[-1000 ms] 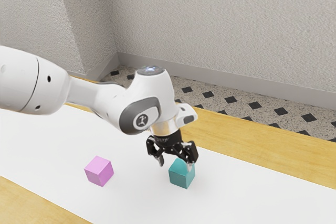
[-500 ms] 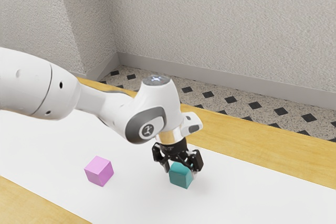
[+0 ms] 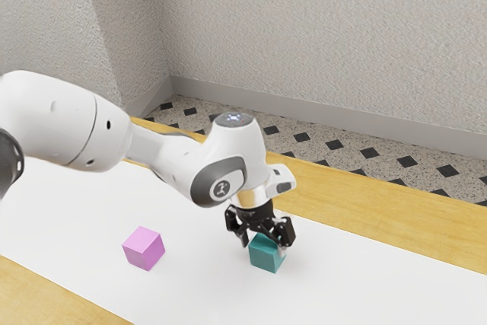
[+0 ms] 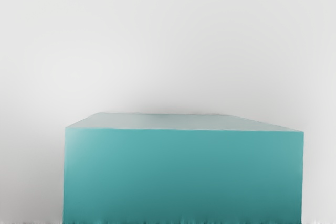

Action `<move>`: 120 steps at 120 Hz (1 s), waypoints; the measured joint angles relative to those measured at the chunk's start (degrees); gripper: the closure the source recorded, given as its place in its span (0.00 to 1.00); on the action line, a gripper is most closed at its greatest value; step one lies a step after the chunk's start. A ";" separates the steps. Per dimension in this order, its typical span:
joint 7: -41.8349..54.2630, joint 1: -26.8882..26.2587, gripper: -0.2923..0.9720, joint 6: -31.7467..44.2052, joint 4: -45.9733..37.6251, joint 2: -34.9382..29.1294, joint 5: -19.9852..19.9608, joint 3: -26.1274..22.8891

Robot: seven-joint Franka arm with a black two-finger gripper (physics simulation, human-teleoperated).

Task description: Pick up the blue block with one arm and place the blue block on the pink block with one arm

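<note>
Claw [image 3: 263,239] spread, straddling the blue block [image 3: 266,256] directly beneath it, lower centre; pink block [image 3: 143,248] sits well apart, lower left.

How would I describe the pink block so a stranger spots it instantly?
On the white mat across the wooden table sit two cubes. The pink block stands alone toward the exterior view's left. Its neighbour, the blue block, is teal and sits under the gripper.

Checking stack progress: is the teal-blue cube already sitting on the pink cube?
No, the teal-blue cube sits on the white tabletop, apart from the pink cube.
</note>
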 joint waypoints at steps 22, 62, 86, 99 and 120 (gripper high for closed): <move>-0.06 -0.03 0.37 0.44 -0.30 0.83 -0.10 0.07; -1.04 3.63 0.51 0.89 -9.62 -13.11 4.09 2.99; -2.50 10.09 0.50 -0.62 -22.12 -27.92 4.86 3.02; -3.11 11.92 0.50 -1.83 -27.34 -34.16 4.96 3.01; -3.81 16.09 0.49 -3.27 -32.09 -39.30 5.00 3.02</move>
